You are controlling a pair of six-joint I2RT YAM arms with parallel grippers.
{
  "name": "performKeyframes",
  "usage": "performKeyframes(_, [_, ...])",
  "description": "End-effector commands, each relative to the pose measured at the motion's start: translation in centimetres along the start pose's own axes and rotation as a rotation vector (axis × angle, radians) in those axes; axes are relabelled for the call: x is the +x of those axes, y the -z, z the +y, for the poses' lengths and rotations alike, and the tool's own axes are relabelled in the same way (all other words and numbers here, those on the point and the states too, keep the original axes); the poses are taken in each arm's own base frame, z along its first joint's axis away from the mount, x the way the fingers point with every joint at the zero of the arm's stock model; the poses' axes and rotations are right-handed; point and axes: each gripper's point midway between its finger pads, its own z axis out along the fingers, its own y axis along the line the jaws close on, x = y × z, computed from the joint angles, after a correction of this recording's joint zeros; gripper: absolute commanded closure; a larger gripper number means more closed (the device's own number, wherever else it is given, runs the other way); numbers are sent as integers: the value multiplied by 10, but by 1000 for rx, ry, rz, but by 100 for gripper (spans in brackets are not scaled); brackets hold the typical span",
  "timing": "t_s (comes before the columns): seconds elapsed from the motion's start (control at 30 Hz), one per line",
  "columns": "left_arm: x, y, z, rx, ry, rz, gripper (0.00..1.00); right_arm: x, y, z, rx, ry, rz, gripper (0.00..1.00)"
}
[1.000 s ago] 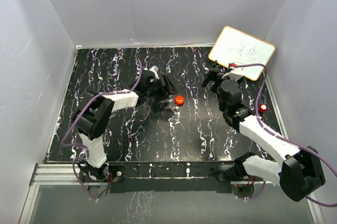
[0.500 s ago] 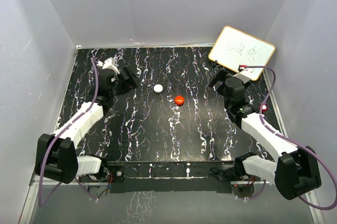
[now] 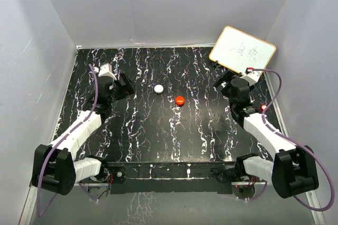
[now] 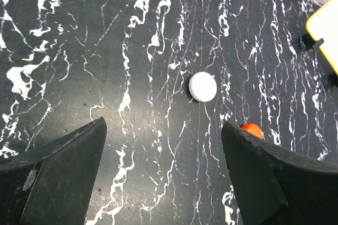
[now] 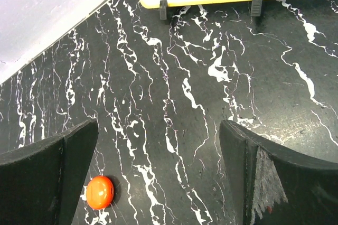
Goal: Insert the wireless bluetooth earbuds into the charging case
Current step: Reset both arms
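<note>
Top view shows both pairs of jaws spread and empty, so we should come down slowly, straight over the white puck (image 3: 158, 88).

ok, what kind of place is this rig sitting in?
Looks like an enclosed lab test cell: plain white walls box in a black marbled tabletop, a left arm and right arm are bolted at its near edge, and a whiteboard is propped in the far corner.

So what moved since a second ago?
The left gripper pulled back from the middle to the left side, uncovering the white disc. The right gripper backed off slightly to the right. The red disc and whiteboard stayed put.
</note>
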Motion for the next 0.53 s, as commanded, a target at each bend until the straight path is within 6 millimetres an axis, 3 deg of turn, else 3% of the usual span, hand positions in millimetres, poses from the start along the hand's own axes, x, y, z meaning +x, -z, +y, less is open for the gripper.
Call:
performKeyframes(0.0, [-25,5,7,-74,-9,-82,11,-22,-3,-2,26,-93,-68,2])
performKeyframes(0.17, [-28,11,31,-221,7,-88,10,-24,-3,-9,35,-137,-68,2])
performKeyframes(0.5, [-35,17,17,-136,11,-135,10,-21,-2,-16,45,-129,-64,2])
